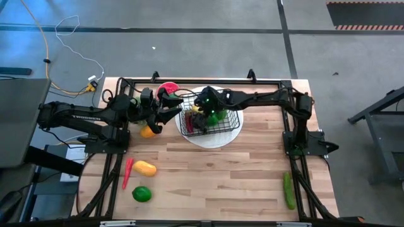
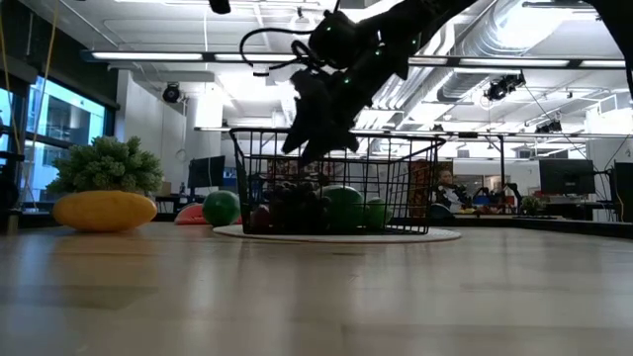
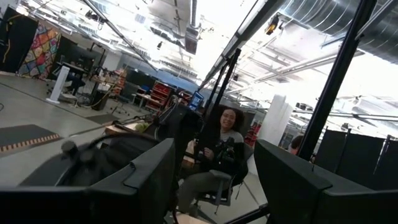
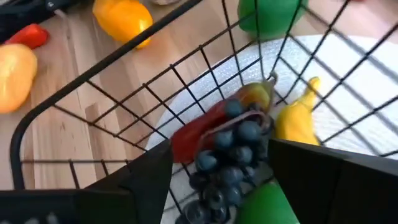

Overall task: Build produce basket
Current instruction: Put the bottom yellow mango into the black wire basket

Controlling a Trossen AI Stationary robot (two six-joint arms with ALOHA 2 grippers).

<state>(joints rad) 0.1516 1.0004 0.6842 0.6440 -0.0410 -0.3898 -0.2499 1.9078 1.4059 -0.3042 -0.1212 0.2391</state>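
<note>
On tabletop's left side, outside the basket (image 1: 235, 118): red pepper (image 1: 128, 171), yellow fruit (image 1: 145, 168), lime (image 1: 142, 194), orange-yellow fruit (image 1: 148, 131). All lay loose, well apart from the wire.

Left gripper (image 1: 169, 108): held high above the table, pointing about level; fingers apart, nothing between them.

Basket, centre, stood on the white plate (image 1: 218, 141); held grapes (image 4: 230, 146), banana (image 4: 295, 118) and more.

Right gripper (image 4: 217, 180): hung inside the basket's rim, fingers apart directly over the grapes. Judged best lifted straight up clear of the wire before swinging out, lest a finger snag the mesh and drag the basket.

Cucumber (image 1: 288, 189): lay far right, loose.

Could not tell whether the fingers touched the grapes. Basket's full contents masked by the arm from above, by mesh at table height.
</note>
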